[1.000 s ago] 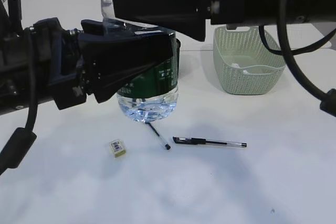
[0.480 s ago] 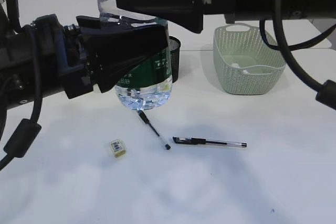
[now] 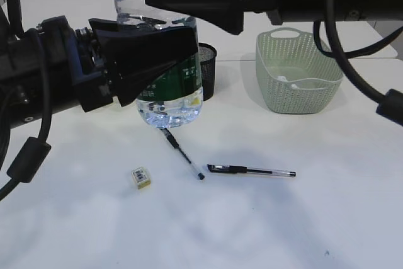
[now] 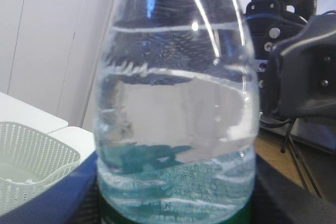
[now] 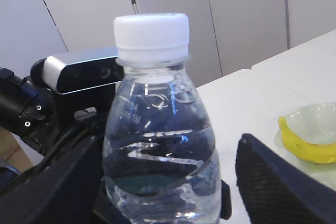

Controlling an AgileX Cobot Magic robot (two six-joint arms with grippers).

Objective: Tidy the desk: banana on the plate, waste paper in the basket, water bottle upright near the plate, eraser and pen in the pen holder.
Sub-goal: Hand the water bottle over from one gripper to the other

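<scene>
The left gripper (image 3: 148,61) held the upright, part-filled water bottle (image 3: 169,102) above the desk (image 3: 264,225); the right gripper (image 5: 173,182) flanked its neck, fingers wide. The banana (image 5: 307,148) lay in the plate (image 5: 315,121). The basket (image 3: 297,74) sat toward the far right edge.

Exterior view slants down across the desk (image 3: 315,218); both wrist views closely face the water bottle (image 4: 176,108).
</scene>
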